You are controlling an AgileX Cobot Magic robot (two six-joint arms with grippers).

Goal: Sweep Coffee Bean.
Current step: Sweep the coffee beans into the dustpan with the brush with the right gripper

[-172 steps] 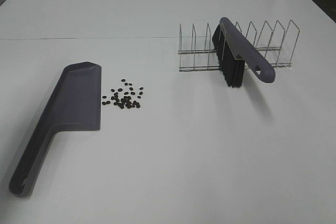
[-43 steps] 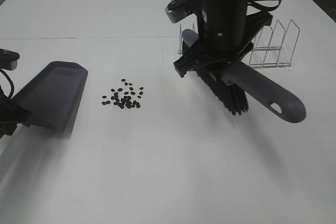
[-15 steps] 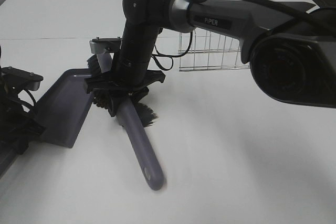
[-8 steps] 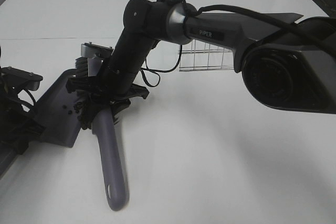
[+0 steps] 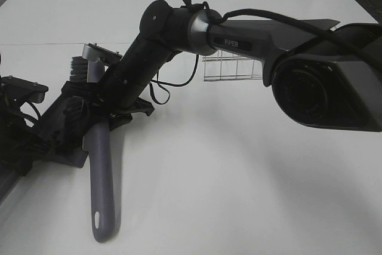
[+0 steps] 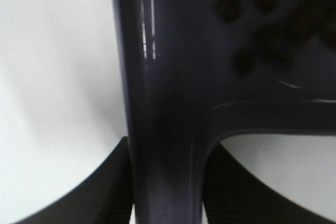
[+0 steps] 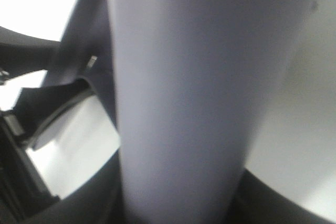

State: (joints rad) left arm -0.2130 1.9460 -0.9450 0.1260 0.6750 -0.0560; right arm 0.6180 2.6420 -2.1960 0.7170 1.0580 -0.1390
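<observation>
The left gripper (image 6: 169, 199) stayed clamped on the dustpan (image 5: 55, 128) handle. The coffee beans (image 6: 257, 30) had left the table (image 5: 239, 177) and lay in the pan, so the sweep looked nearly done. The right gripper (image 5: 112, 103), pinching the brush (image 5: 101, 174), had crossed leftward, its arm stretched low over the pan.

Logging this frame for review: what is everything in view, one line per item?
coffee beans: several, dark, blurred, lying in the dustpan; exact count unclear
dustpan: one, grey-purple, left side of the table
brush: one, grey-purple handle, black bristles, bristles over the dustpan
wire rack: one, silver, far side, partly behind the right arm
table: one, white
left fingers: black, shut on the dustpan's handle
right fingers: black, shut on the brush's handle
</observation>
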